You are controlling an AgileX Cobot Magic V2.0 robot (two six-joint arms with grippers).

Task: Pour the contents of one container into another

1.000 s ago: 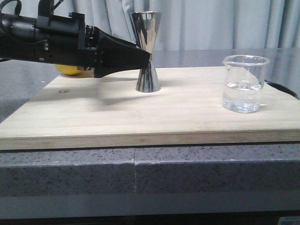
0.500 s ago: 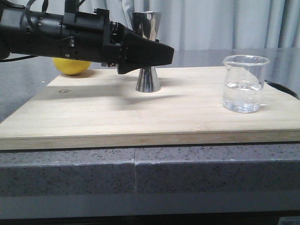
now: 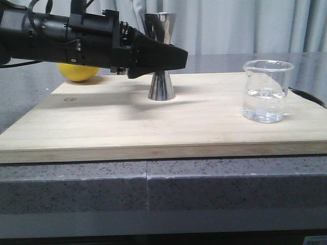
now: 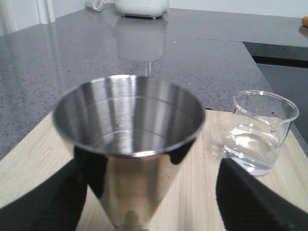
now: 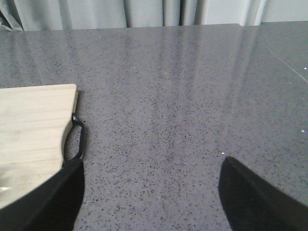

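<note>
Wooden board [image 3: 102, 122], one steel jigger [image 3: 160, 56] between left fingers [image 3: 168, 58], one glass beaker [image 3: 265, 92]

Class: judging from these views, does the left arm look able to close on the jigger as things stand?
Probably yes. The left end effector is open with its fingers on either side of the jigger, nothing else between them. The beaker stands well clear to the right.
</note>
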